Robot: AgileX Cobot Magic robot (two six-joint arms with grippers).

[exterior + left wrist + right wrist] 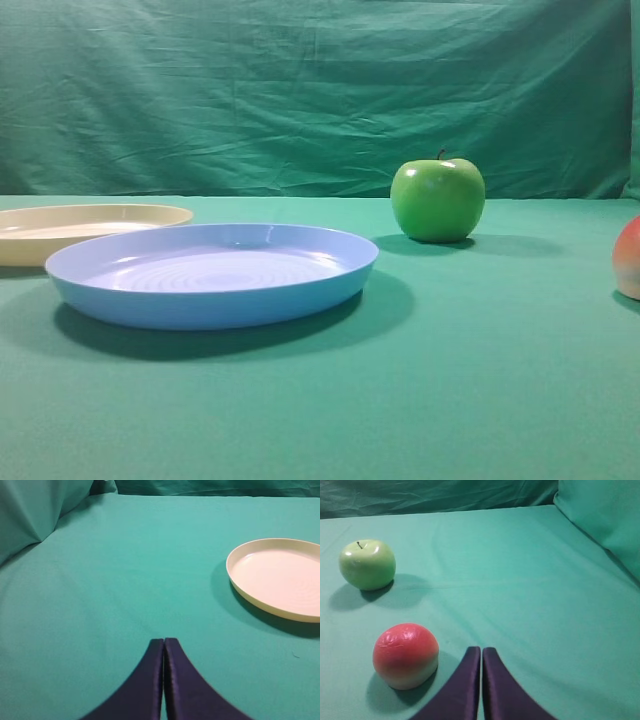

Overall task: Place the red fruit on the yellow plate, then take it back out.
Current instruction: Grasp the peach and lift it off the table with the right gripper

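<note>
Note: the red fruit (406, 655) sits on the green-clothed table near its right edge, just left of your right gripper (481, 652), jaws shut, empty; smooth, round, probably slippery and light; open wide, grip across its middle.

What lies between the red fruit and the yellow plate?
In the high view the blue plate sits between the red fruit at far right and the yellow plate at far left; the green apple stands farther back.

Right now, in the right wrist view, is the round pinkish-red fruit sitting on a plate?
No, the round pinkish-red fruit rests directly on the green cloth, with no plate under it.
</note>
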